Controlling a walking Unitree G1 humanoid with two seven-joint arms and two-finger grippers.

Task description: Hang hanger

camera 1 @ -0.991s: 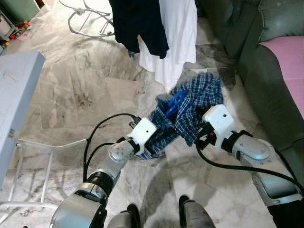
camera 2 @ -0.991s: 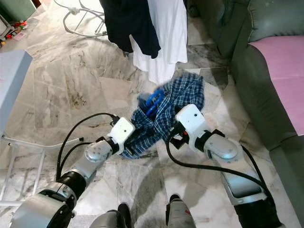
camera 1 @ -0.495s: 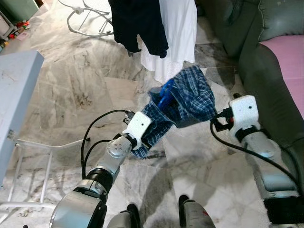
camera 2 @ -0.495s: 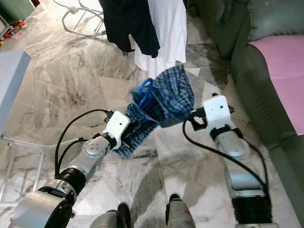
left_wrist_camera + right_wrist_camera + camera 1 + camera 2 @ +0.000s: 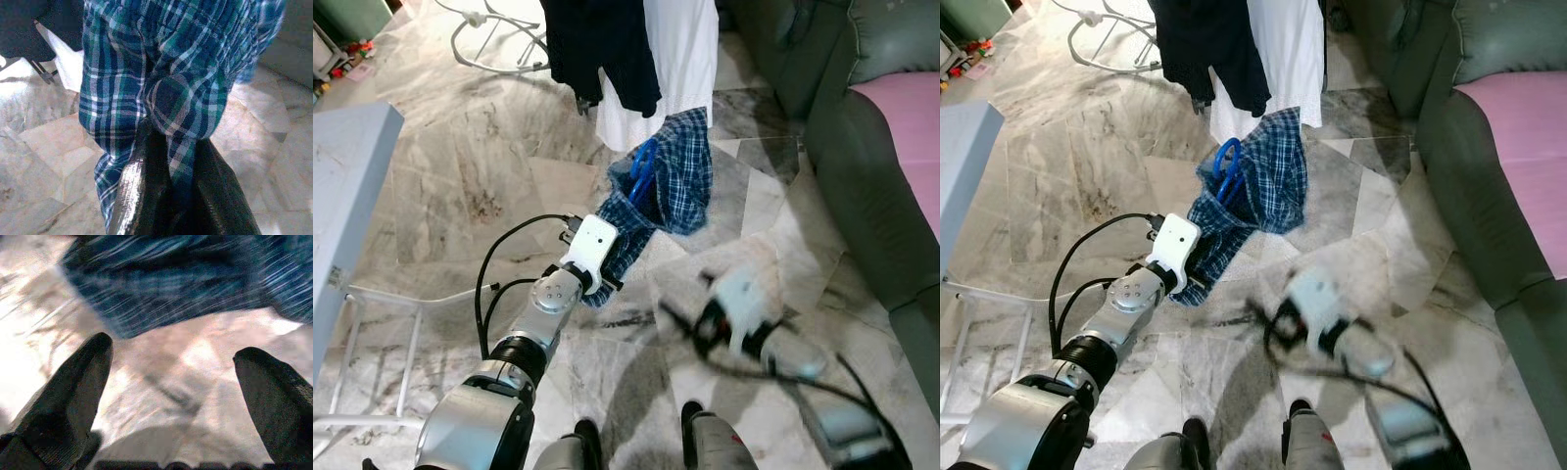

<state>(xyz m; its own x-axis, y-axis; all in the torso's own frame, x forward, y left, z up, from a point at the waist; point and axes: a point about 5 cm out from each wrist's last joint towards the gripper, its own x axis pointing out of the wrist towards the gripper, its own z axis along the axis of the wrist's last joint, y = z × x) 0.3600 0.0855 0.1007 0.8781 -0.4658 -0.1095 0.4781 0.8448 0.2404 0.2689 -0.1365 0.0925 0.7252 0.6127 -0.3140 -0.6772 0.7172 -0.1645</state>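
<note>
Hanger, blue, sits inside a plaid shirt that hangs in the air above the marble floor, just below the hem of a white garment and beside a dark garment hung next to it. The shirt's lower end runs down into the left gripper, whose two black fingers are clenched on a bunched fold of the plaid cloth; in the head views this gripper's white wrist block sits at the shirt's lower tip, arm reaching forward from the robot's left. The right gripper is low and blurred, out over the floor to the robot's right of the shirt, its fingers spread wide apart with nothing between them and the shirt's edge ahead of them. A grey sofa with a pink cushion lines the right side. A grey board on white legs stands at the left, and a white tubular stand base lies on the floor at the far end.
</note>
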